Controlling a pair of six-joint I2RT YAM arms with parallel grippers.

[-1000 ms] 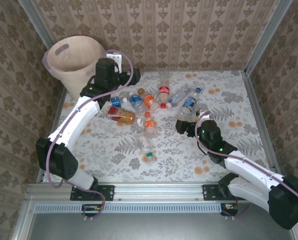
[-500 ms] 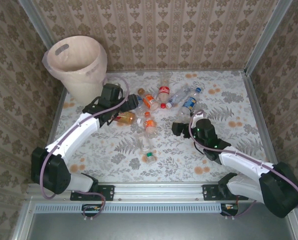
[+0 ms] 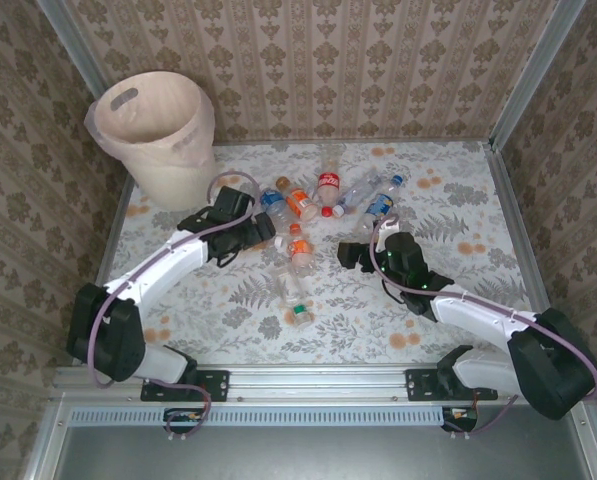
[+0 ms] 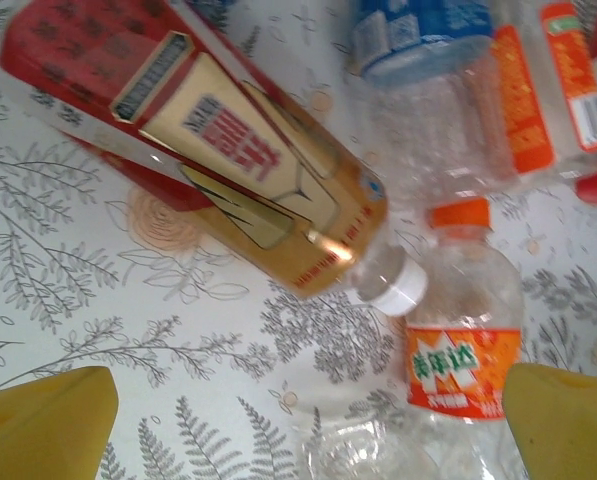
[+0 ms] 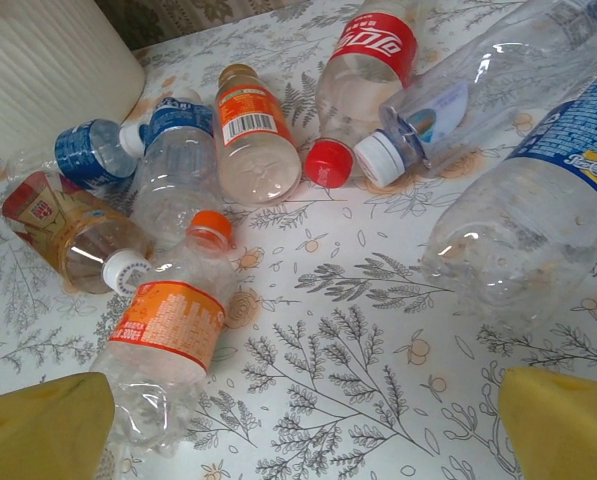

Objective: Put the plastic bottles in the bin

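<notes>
Several plastic bottles [image 3: 299, 250] lie in a loose heap at mid-table. The cream bin [image 3: 153, 130] stands at the far left corner, its wall [image 5: 48, 70] showing in the right wrist view. My left gripper [image 3: 258, 232] hovers low at the heap's left edge, open [image 4: 308, 430] and holding nothing. Beyond its yellow fingertips [image 4: 48, 420] lie a tea bottle with a red-gold label [image 4: 228, 160] and an orange-labelled bottle [image 4: 465, 340]. My right gripper [image 3: 348, 255] is open [image 5: 303, 430] over bare cloth, with an orange-labelled bottle [image 5: 168, 330] to its left and a large blue-labelled bottle [image 5: 538, 190] to its right.
A clear bottle with a green cap [image 3: 294, 295] lies apart, nearer the arms. A red-labelled cola bottle [image 5: 373, 55] with a red cap and a clear bottle with a white cap sit behind the heap. Patterned walls close in the floral table [image 3: 448, 300] on three sides.
My left arm has swung from beside the bin down to the heap's left edge. The right gripper has slid left toward the bottles.
</notes>
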